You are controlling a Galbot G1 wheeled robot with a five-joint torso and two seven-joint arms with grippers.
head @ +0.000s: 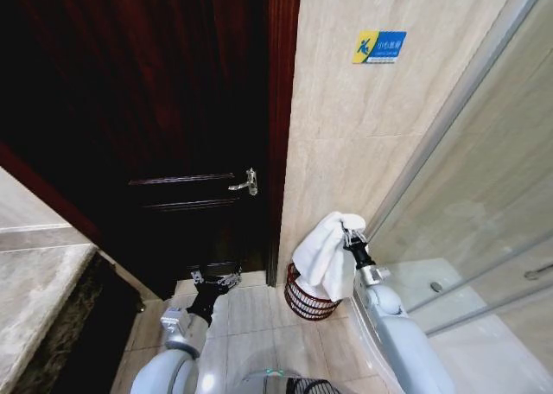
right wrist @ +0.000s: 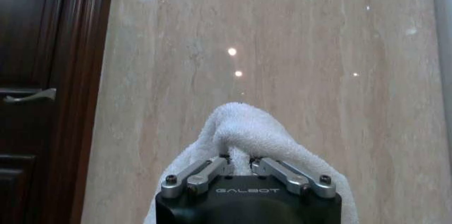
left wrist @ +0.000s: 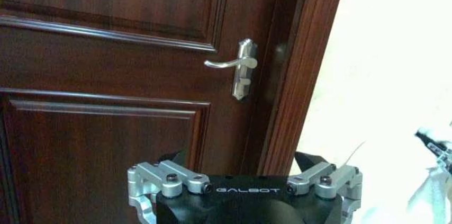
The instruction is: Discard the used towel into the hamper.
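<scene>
White terry cloth, the towel [head: 326,256], hangs bunched from the right gripper [head: 351,237], whose fingers are clamped on a fold of it, right above the hamper [head: 304,300]. The hamper stands on the tiled floor [head: 251,325] against the beige wall [head: 346,135], just right of the dark wooden door [head: 173,109]. The left gripper [head: 216,281] hovers low near the door, its fingers spread and empty.
</scene>
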